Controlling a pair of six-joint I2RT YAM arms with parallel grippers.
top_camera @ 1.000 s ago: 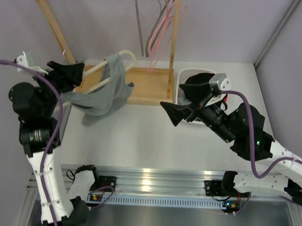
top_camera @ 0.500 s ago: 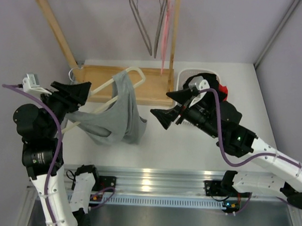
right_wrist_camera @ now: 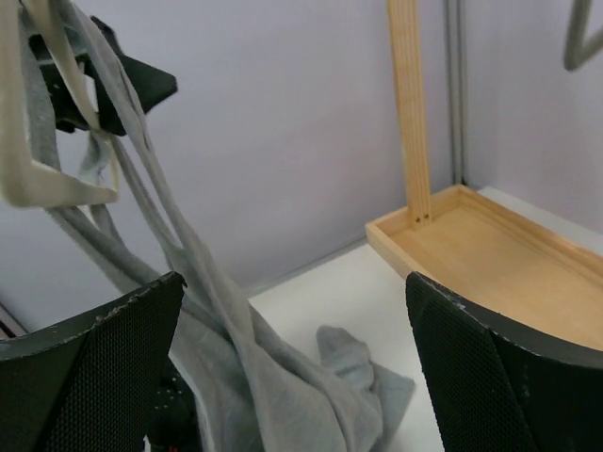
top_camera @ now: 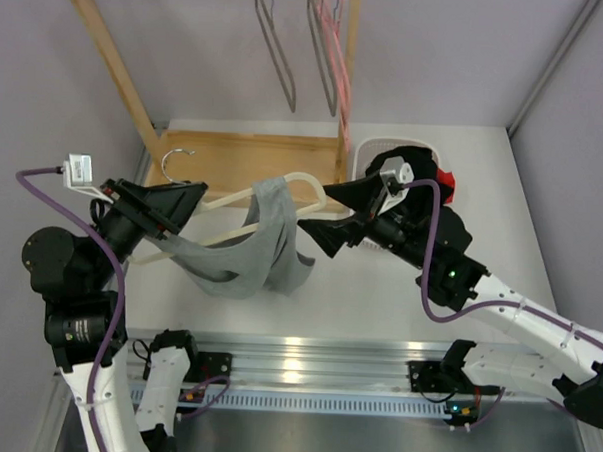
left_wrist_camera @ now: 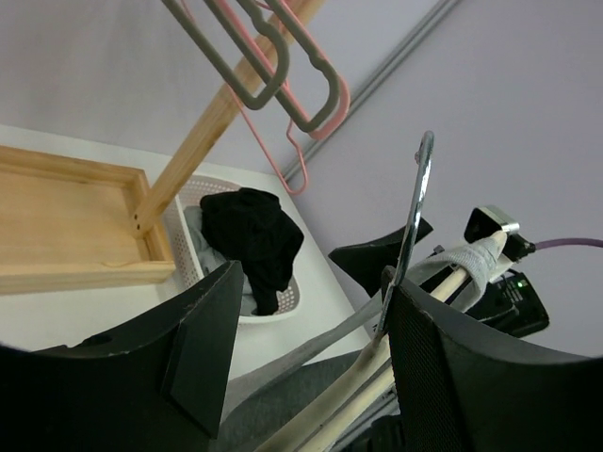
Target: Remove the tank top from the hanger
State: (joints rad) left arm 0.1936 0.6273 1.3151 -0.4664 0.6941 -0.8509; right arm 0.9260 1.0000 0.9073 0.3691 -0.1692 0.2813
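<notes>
The grey tank top (top_camera: 248,264) hangs on a cream hanger (top_camera: 229,199) that is held in the air, its metal hook (top_camera: 174,158) pointing toward the rack. My left gripper (top_camera: 174,212) is shut on the hanger near its neck. In the left wrist view the hanger (left_wrist_camera: 344,403) lies against the right finger (left_wrist_camera: 452,377), and the hook (left_wrist_camera: 415,212) rises beside it. My right gripper (top_camera: 324,215) stands open just right of the hanger's far end. In the right wrist view the tank top (right_wrist_camera: 236,377) drapes past the left finger (right_wrist_camera: 89,372), with nothing gripped.
The wooden rack's tray base (top_camera: 234,158) lies behind the hanger, and bare hangers (top_camera: 324,47) hang from its rail. A white basket (top_camera: 370,149) with dark and red clothes stands behind the right arm. The tank top's hem rests on the table (top_camera: 379,289).
My left gripper has carried the hanger and tank top away from the rack, toward the near middle of the table. My right gripper has moved left, close to the hanger's end.
</notes>
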